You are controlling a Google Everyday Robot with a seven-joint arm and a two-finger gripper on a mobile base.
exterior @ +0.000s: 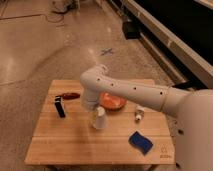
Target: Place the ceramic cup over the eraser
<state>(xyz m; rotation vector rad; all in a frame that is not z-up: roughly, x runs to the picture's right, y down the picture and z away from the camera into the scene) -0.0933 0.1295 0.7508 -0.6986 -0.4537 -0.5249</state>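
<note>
Gripper (98, 111) sits low over the middle of the wooden surface (65, 145), at the end of the white arm (131, 90) that reaches in from the right of my view and bends down at the wrist. From what I can see it is part open just above the ceramic cup's narrow upper end, with the wider end pointing down. I cannot tell whether the cup's lower rim touches the wood or hangs just above it.

The eraser (60, 107) lies to the left of the cup, clearly apart from it, near the left edge of the surface. It is a slim dark bar lying at a slight angle. Just behind it is a reddish-brown oblong object (70, 95), close to the eraser's far end.

An orange bowl (112, 101) sits just behind and to the right of the cup, partly covered by the arm. Further right lies a small white piece (138, 115). A blue wavy block (141, 141) rests near the front right corner. On the floor beyond the surface I can make out a blue cross mark (106, 51).
</note>
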